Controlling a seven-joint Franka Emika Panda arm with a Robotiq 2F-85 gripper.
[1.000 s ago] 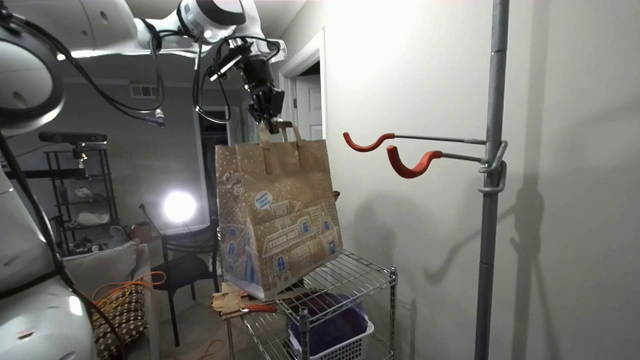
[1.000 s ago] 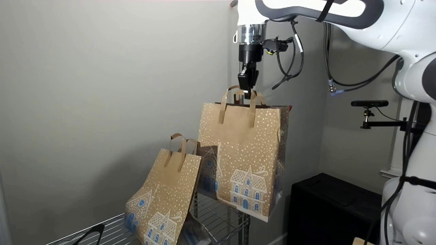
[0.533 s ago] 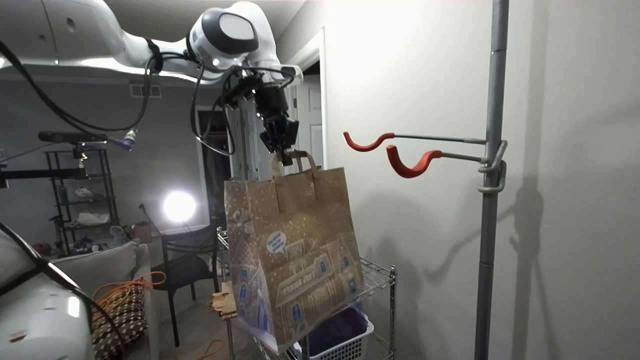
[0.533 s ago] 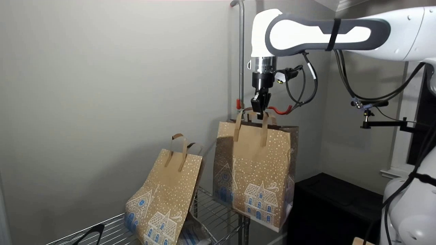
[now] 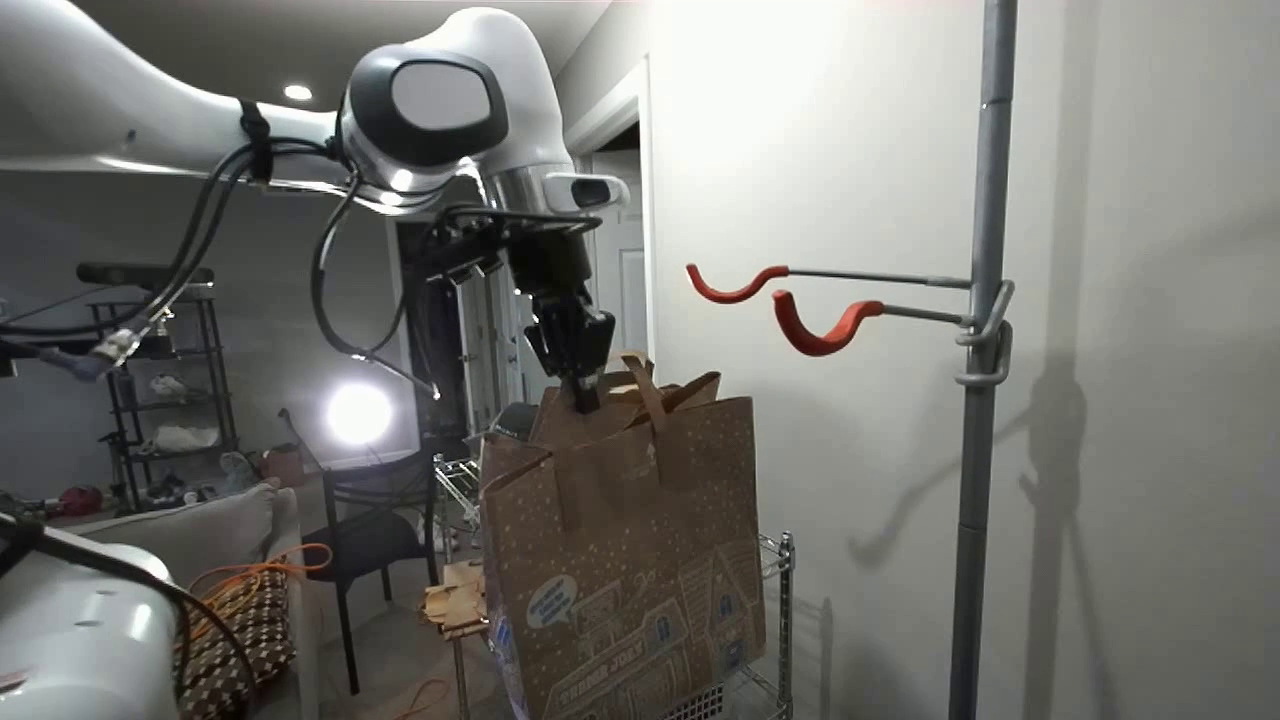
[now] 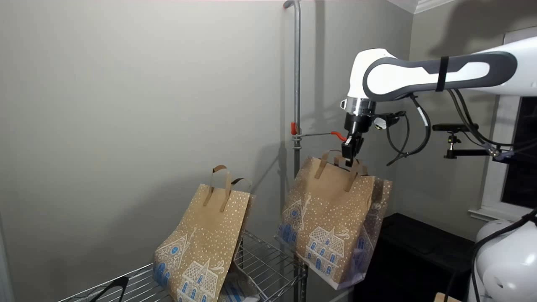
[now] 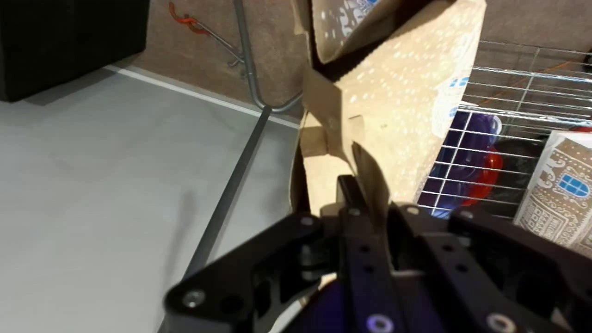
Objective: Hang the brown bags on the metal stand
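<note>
Wrist view: black fingers [image 7: 361,238] pinch the brown kraft-paper bag [image 7: 391,113], seemingly by its flat handle [image 7: 373,179]; likely light, floppy, best held there.

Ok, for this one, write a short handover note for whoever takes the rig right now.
Pincer: shut on the held bag, up at its paper handles.
Held bag: hanging tilted from the pincer, not on the metal stand.
Other bag: tilted on the wire rack.
Done: one bag gripped.
Left: no bag is on the two red hooks; hang the held one, then presumably the other.
</note>
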